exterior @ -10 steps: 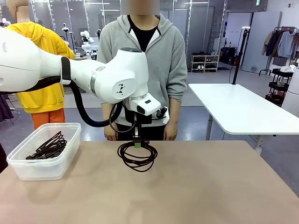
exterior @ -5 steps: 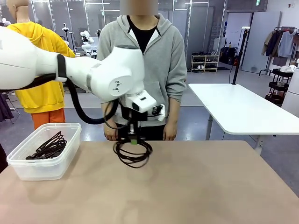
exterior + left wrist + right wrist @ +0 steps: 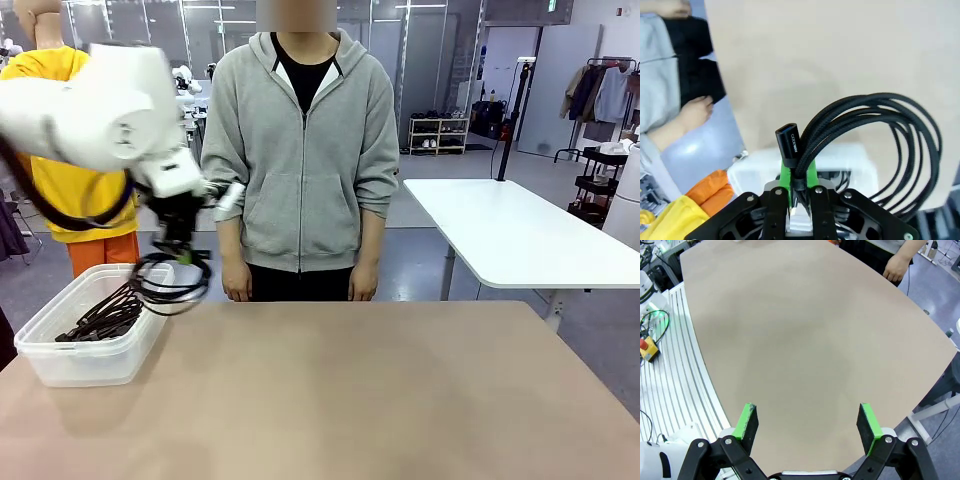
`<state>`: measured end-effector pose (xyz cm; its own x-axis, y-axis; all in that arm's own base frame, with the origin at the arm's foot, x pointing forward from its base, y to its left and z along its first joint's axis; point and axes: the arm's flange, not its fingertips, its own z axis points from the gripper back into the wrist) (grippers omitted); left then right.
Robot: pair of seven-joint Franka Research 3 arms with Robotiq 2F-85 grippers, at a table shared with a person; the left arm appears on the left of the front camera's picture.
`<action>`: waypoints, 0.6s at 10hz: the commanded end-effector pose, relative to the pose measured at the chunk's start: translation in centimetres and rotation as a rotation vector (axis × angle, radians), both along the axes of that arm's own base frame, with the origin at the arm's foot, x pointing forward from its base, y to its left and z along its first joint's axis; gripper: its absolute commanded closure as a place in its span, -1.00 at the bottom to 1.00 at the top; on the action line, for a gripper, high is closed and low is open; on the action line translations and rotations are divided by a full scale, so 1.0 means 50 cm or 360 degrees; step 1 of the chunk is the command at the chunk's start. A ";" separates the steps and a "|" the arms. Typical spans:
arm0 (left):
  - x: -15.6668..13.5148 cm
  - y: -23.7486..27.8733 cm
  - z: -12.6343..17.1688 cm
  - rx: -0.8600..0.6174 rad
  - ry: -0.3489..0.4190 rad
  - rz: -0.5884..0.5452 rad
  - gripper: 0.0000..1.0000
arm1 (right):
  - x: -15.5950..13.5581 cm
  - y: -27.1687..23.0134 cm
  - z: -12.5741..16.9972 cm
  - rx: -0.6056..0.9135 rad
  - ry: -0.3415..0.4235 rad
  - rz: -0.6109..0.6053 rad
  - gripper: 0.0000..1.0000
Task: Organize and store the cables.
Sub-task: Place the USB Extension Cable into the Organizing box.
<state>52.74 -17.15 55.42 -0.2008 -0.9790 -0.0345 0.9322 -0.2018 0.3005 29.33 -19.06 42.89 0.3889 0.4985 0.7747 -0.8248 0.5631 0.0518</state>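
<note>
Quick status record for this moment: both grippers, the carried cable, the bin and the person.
left gripper: shut on the coiled cable, pinching its strands beside a plug end
coiled cable: hanging in the air above the bin's right edge, off the table
bin: clear plastic, at table left, already holds other cables
right gripper: open, holding nothing, over bare tabletop
person: standing at the far side, hands down

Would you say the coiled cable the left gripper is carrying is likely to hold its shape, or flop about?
Probably floppy: the coiled cable hangs in loose loops from the left gripper, pinched at one spot. It looks light, since a narrow pinch carries it. The braided cord seems unlikely to slip between the green pads.
</note>
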 end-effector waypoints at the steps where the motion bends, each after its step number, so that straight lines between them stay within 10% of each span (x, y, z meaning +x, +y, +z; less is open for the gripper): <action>1: -0.017 0.115 -0.023 -0.0252 -0.0076 -0.0045 0.72 | -0.001 -0.001 0.002 0.0006 -0.0013 0.0005 -1.00; 6: -0.005 0.236 -0.026 -0.0233 -0.0087 0.0057 0.72 | -0.001 -0.001 0.002 0.0006 -0.0013 0.0005 -1.00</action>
<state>52.36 -5.06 53.90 -0.1527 -0.9827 0.1045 0.9177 -0.1018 0.3839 29.29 -19.08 42.90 0.3896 0.4980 0.7748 -0.8246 0.5633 0.0526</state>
